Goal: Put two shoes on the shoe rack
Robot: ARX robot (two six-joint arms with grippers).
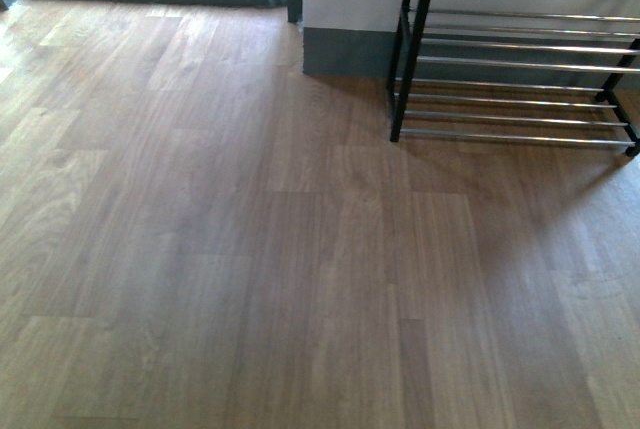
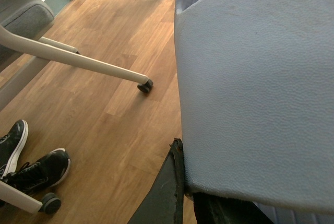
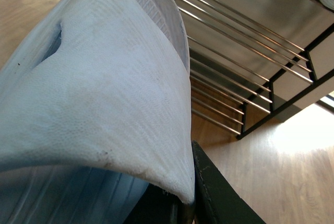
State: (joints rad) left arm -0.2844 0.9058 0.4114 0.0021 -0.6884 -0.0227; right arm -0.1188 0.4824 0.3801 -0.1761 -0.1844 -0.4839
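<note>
Rubber straps give each hand its hold: left hand point(image 2: 189, 199) pinches the left sandal point(image 2: 250, 78), right hand point(image 3: 188, 203) pinches the right sandal point(image 3: 94, 104), both held off the floor point(image 1: 250, 249) for carrying to the rack point(image 1: 510, 62) ahead.

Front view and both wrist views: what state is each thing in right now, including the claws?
shoe rack: upright, visible bars bare in the front view.
left sandal: held off the floor, not on the rack.
right sandal: held up near the rack, not on it.
left claw: shut on left sandal.
right claw: shut on right sandal.
black sneakers: on the floor.
</note>
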